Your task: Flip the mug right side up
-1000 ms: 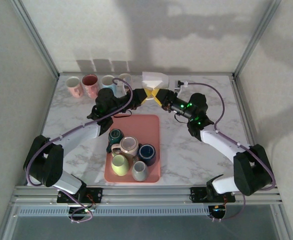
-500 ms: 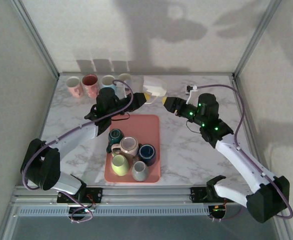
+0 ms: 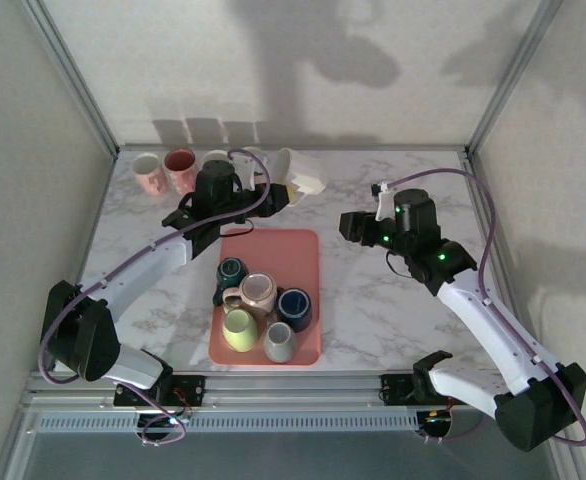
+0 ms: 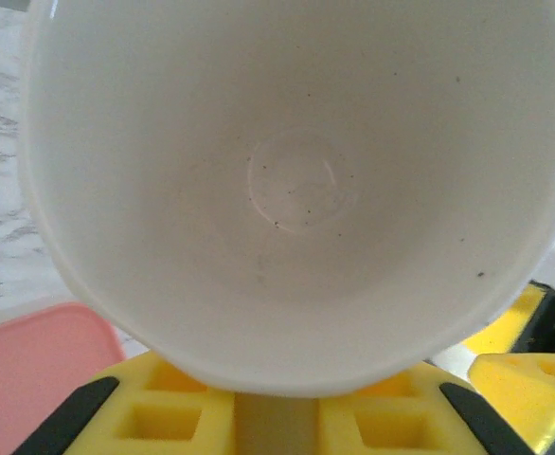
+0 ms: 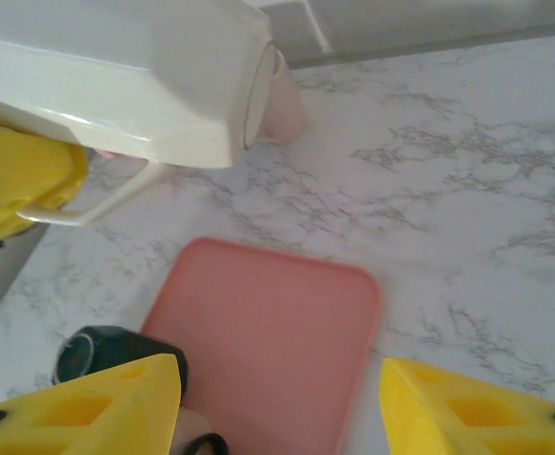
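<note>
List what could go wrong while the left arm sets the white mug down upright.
1. The white mug hangs tilted above the table, pinched by its handle by the left fingers alone; it might slip and drop.
2. The upright mugs at the back stand close beside it; swinging it round could knock one over.

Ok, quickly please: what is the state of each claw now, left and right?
Left claw: shut on the white mug, gripping it by the handle.
Right claw: open, holding nothing.
</note>
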Controlling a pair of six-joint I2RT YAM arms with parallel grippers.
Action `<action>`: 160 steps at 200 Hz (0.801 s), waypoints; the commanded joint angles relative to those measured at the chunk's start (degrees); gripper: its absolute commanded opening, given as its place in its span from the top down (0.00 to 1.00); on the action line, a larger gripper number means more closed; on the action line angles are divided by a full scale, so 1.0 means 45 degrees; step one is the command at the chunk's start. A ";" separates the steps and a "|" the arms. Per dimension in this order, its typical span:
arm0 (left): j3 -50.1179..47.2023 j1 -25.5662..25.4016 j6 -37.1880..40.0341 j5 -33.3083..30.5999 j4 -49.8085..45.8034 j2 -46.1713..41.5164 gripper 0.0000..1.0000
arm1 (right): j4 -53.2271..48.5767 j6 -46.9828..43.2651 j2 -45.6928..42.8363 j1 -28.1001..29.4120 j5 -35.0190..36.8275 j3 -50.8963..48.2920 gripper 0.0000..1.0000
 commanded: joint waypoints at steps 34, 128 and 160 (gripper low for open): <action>0.1867 0.0092 0.1791 -0.2342 -0.1633 0.0107 1.00 | -0.0540 -0.0390 0.0369 -0.0063 0.0363 0.0578 0.41; 0.2892 0.1002 0.2581 -0.6553 -0.6366 0.0657 1.00 | -0.1276 -0.0411 0.1428 -0.0050 0.0359 0.1236 0.41; 0.2217 0.2012 0.2588 -0.7087 -0.6969 0.0230 1.00 | -0.1388 -0.0439 0.1838 -0.0059 -0.0054 0.1482 0.41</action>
